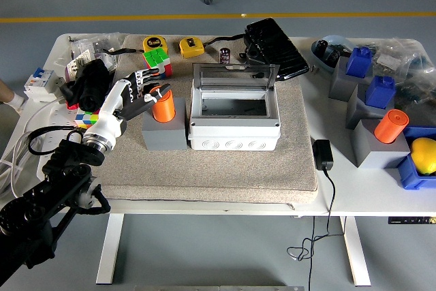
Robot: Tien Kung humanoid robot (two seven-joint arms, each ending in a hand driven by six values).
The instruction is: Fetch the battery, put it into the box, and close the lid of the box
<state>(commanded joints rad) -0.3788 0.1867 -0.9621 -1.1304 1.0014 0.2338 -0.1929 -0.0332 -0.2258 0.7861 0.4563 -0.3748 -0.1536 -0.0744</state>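
My left hand [139, 95] is out over the beige mat [286, 161], fingers [146, 77] spread and loosely curved, holding nothing, fingertips right at the side of the orange battery [163, 108] — whether they actually touch it, I can't tell. The battery stands upright on top of a grey block [163, 134], just to the right of my palm. Beyond it, further right and right against the block, sits the white box [234, 119], its clear lid [236, 74] tipped up and back, the inside open to view. Past my fingertips, toward the far side of the table [354, 192], there's a colourful cube [159, 60] and two yellow tape measures [154, 43], with a black keyboard-like thing [276, 49] further right. Well off to the right stands another orange cylinder [391, 126] on a second grey block [373, 144], with blue parts [358, 60] and a yellow ball [424, 155] nearby. Close behind my wrist lies a small cube puzzle [85, 118] at the mat's edge
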